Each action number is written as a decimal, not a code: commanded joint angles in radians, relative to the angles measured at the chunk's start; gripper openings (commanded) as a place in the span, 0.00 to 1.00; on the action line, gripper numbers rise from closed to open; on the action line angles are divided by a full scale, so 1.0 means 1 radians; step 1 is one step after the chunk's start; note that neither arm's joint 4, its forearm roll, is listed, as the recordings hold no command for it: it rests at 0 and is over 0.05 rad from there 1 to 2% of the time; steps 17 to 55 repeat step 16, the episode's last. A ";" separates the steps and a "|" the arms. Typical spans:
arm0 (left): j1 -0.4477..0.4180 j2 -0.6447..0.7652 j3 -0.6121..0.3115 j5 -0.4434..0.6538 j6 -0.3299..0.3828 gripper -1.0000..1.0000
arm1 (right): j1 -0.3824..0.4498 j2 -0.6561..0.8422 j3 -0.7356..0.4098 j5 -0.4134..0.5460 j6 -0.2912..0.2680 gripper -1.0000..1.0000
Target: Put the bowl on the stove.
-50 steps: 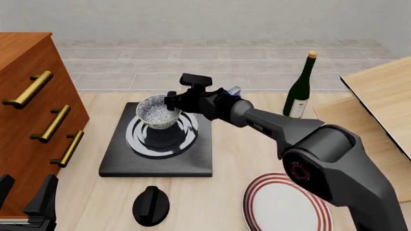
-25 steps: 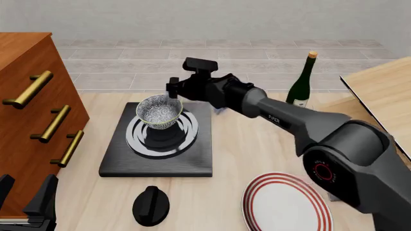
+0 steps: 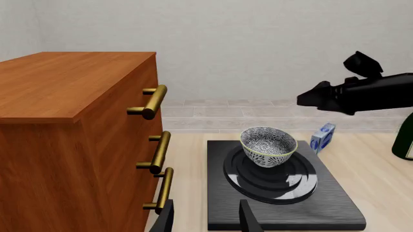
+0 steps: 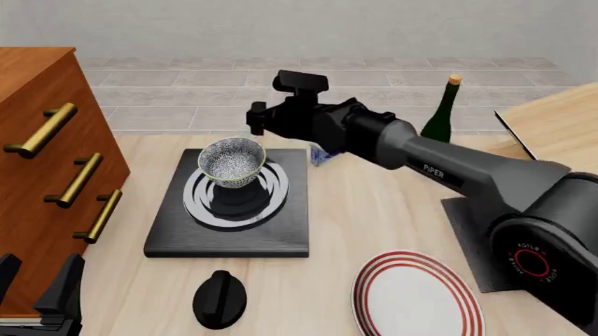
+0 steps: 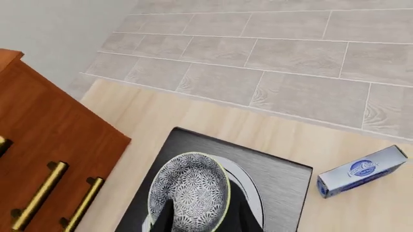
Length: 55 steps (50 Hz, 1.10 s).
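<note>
The bowl (image 4: 232, 162) is seen standing upright on the stove (image 4: 178, 234), right on the grey-white ring burner (image 4: 271, 196) in the middle of the black slab. Its pale rim and blue-grey speckled inside can be seen in all three views (image 3: 268, 146) (image 5: 189, 192). Nothing is touching the bowl.

The right gripper (image 4: 256, 123) is held in the air above and behind the bowl, near the far edge of the stove. In the right wrist view two dark fingertips (image 5: 161, 218) are seen with a gap between them, so the jaws are apart and nothing is held. The bowl is seen below them.

The left gripper (image 4: 38, 297) is parked low at the near left corner of the table, beside the wooden drawer cabinet (image 4: 38, 182). In the left wrist view its two fingertips (image 3: 248, 220) are seen spread apart with nothing between them.

A small blue and white box (image 4: 318, 155) is lying on the table just behind the far right corner of the stove. A green bottle (image 4: 436, 129) is standing upright farther to the right. A black round knob (image 4: 220, 299) is lying on the table in front of the stove. A white plate with red stripes (image 4: 418, 297) is lying near the front edge, to the right of the knob. The cabinet has gold handles (image 4: 42, 131) on its drawers.
</note>
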 commanded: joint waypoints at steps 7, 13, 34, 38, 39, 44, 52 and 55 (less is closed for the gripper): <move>0.000 0.000 0.000 0.000 0.000 1.00 | 0.028 -0.167 0.233 -0.124 0.005 1.00; 0.000 0.000 0.000 0.000 0.000 1.00 | 0.052 -0.255 0.351 -0.190 0.035 1.00; 0.000 0.000 0.000 0.000 0.000 1.00 | 0.061 -0.292 0.397 -0.210 0.044 1.00; 0.000 0.000 0.000 0.000 0.000 1.00 | 0.061 -0.292 0.397 -0.210 0.044 1.00; 0.000 0.000 0.000 0.000 0.000 1.00 | 0.061 -0.292 0.397 -0.210 0.044 1.00; 0.000 0.000 0.000 0.000 0.000 1.00 | 0.061 -0.292 0.397 -0.210 0.044 1.00; 0.000 0.000 0.000 0.000 0.000 1.00 | 0.061 -0.292 0.397 -0.210 0.044 1.00; 0.000 0.000 0.000 0.000 0.000 1.00 | 0.061 -0.292 0.397 -0.210 0.044 1.00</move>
